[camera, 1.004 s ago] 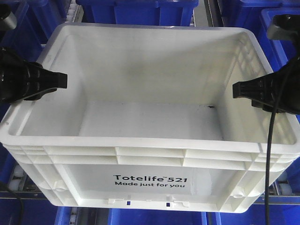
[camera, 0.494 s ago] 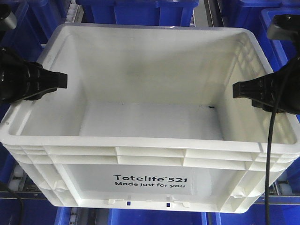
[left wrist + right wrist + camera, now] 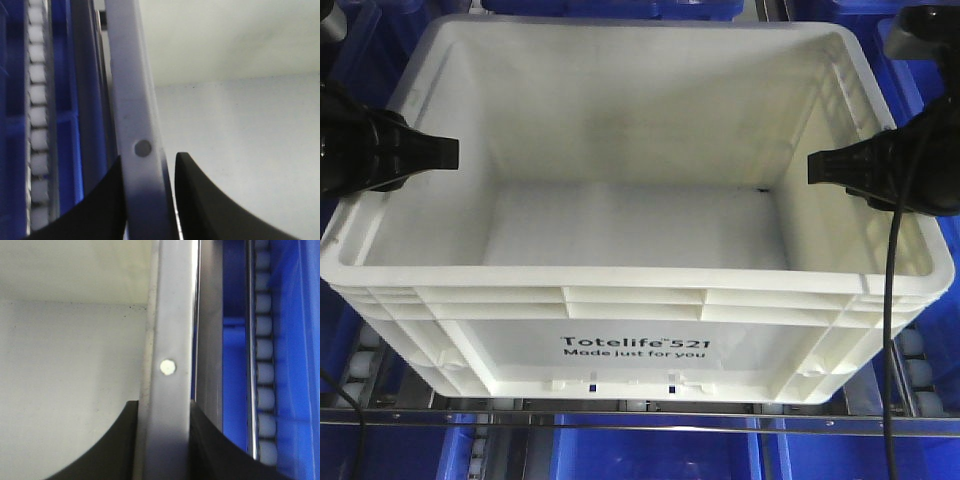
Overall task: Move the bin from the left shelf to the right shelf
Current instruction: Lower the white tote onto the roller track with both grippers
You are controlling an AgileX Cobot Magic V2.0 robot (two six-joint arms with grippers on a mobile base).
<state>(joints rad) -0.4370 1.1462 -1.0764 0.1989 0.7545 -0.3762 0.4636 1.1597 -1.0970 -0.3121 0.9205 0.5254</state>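
I have the large white rectangular plastic bin with a ribbed rim (image 3: 640,318) filling most of the front camera. Its open top faces me and it has nothing in it. The black print "Totelife 521 Made just for you" (image 3: 632,346) is on the near wall. The bin sits among blue plastic bins (image 3: 650,462), just behind a grey metal shelf rail (image 3: 640,421). White rollers (image 3: 360,366) show beside its lower corners. I cannot tell whether its base rests on them or hangs just clear.

The left pincer (image 3: 432,152) comes in over the bin's left side wall, and the right pincer (image 3: 825,168) over the right side wall, roughly opposite each other. A black cable (image 3: 891,300) hangs from the right arm across the bin's near right corner.

On the left wrist camera, the left pincer (image 3: 147,200) straddles the rim, one black finger (image 3: 107,205) outside the wall and the other inside, both pressed close against it. A small round dimple (image 3: 143,148) marks the rim just ahead of them. The right wrist camera shows the same: the right pincer (image 3: 162,440) is clamped on the rim, with a pale round spot (image 3: 167,367) ahead and a roller track (image 3: 265,390) outside the wall.
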